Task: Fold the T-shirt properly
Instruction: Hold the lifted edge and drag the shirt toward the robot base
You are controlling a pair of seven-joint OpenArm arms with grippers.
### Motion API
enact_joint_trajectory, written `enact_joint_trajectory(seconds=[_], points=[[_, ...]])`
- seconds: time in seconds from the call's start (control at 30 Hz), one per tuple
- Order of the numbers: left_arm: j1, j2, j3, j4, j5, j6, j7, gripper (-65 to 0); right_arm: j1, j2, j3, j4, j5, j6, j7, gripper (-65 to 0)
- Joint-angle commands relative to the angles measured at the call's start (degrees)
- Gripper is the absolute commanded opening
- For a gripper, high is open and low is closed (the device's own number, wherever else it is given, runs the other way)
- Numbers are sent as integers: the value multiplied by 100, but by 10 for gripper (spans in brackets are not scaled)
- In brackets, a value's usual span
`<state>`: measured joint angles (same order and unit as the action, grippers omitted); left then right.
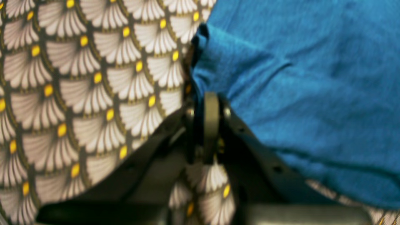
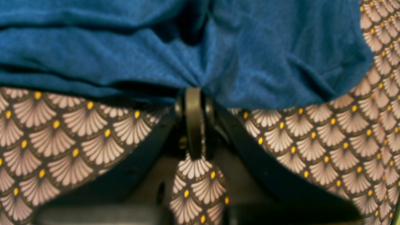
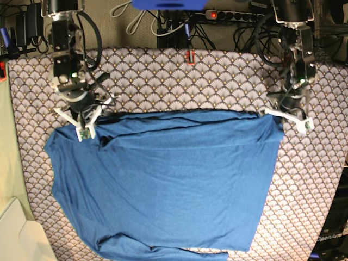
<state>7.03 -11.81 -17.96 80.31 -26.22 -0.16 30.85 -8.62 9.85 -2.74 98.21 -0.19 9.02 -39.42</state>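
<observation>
Both grippers — left gripper, right gripper — are clamping jaws on the T-shirt; thin pinches risking slipping mid-fold.

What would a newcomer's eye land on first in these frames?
The big blue T-shirt spread across most of the table, its far edge pulled into a straight line. Next, the scallop-patterned tablecloth with yellow dots under it. Then the left end effector and right end effector, each pinching a far corner of the shirt.

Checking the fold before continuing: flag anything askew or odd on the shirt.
The T-shirt lies skewed: its lower edge bunches, and cloth puckers where the right gripper and left gripper pinch its top edge.
</observation>
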Motion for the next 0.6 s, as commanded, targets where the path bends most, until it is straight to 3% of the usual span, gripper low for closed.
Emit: enact_joint_trajectory(seconds=[0.0,0.27,0.57], points=[[-57,-142,-29,219,-29,-14,-21,-645,5,83,15,161,5,0,113,-650],[-30,-177,-37,509,-20,-14,348,-645,-188,110,24,249,5,0,166,-650],[84,-186,-37,544,6,-14,339,-645,-206,110,24,223,5,0,175,-650]])
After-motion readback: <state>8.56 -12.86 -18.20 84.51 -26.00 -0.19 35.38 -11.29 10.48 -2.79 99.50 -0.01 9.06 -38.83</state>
